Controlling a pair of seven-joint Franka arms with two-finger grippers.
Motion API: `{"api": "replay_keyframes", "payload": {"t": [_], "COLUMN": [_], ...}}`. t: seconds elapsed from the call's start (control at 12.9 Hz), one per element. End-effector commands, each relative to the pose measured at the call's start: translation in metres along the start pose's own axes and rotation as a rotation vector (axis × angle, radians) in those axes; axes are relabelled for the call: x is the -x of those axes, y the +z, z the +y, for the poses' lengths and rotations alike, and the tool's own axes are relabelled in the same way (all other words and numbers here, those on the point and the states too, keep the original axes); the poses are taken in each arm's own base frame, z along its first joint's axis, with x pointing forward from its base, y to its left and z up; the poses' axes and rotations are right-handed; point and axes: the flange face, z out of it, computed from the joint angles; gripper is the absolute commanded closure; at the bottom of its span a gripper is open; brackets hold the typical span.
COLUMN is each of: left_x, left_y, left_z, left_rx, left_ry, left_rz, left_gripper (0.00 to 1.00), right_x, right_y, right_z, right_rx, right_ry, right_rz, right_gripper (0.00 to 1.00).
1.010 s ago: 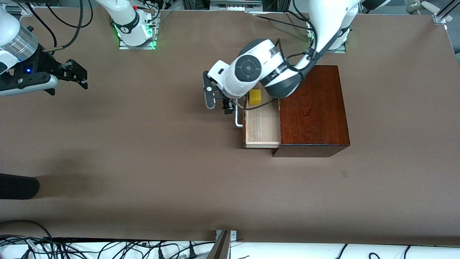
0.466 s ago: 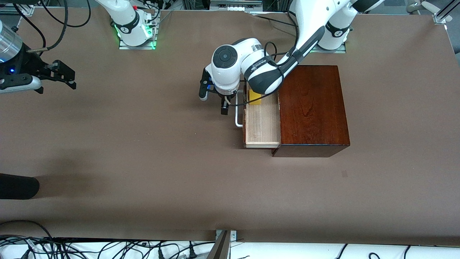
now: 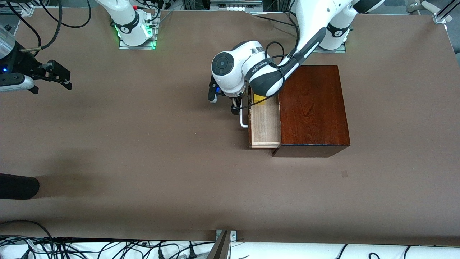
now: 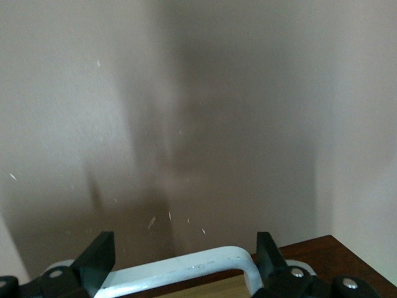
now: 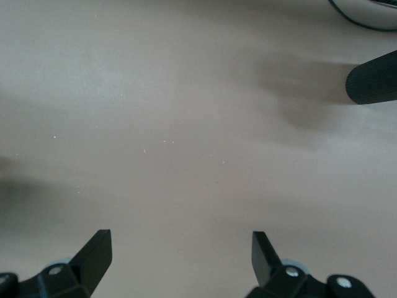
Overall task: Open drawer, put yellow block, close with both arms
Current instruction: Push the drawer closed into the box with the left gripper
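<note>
The drawer (image 3: 265, 126) stands partly open from the dark reddish-brown wooden box (image 3: 312, 108). The yellow block (image 3: 259, 99) lies in the drawer's end farther from the front camera, mostly hidden under the left arm. My left gripper (image 3: 235, 107) is open and low against the white handle (image 3: 243, 121). In the left wrist view the handle (image 4: 186, 270) runs across between my spread fingers of the left gripper (image 4: 184, 249), with the dark drawer front (image 4: 313, 248) just under it. My right gripper (image 3: 60, 75) is open and empty over bare table at the right arm's end, and the right wrist view (image 5: 180, 249) shows only table under it.
A black rounded cylinder (image 3: 18, 186) pokes in at the right arm's end of the table, nearer the front camera; it also shows in the right wrist view (image 5: 372, 77). Cables (image 3: 107, 248) lie along the table edge nearest the camera.
The drawer has slid a little way into the box, and my left gripper has moved with the handle toward the box. My right gripper has drifted slightly outward.
</note>
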Motion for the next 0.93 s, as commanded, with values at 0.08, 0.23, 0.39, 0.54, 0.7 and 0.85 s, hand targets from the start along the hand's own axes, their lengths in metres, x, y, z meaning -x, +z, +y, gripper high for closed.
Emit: {"api": "replay_keyframes", "payload": {"t": [0.08,0.23,0.39,0.54,0.7,0.85], "left_x": [0.044,0.06,0.067,0.082,0.093,0.095], "left_y": [-0.005,-0.003,-0.009,-0.013,-0.02,-0.02], "left_z": [-0.015,-0.022,-0.018,-0.022,-0.024,-0.025], "left_rx": [0.018,0.043,0.06,0.075,0.078,0.078], "left_ry": [-0.026,-0.05,-0.051,-0.074,-0.09,-0.092], "left_rz": [-0.085,-0.103,-0.134,-0.15,-0.159,-0.16], "left_gripper": [0.0,0.0,0.0,0.0,0.0,0.0], "right_x": [-0.003,-0.003,-0.003,0.002,0.006,0.006], "right_y": [-0.003,-0.002,-0.002,-0.001,-0.007,-0.009], "right_z": [-0.008,-0.008,-0.005,-0.006,-0.009,-0.008], "right_rx": [0.005,-0.003,-0.006,-0.015,-0.027,-0.028], "right_ry": [-0.013,-0.016,-0.008,-0.001,-0.001,0.002], "right_rz": [-0.01,-0.012,-0.014,-0.047,-0.082,-0.082], "right_gripper": [0.0,0.0,0.0,0.0,0.0,0.0]}}
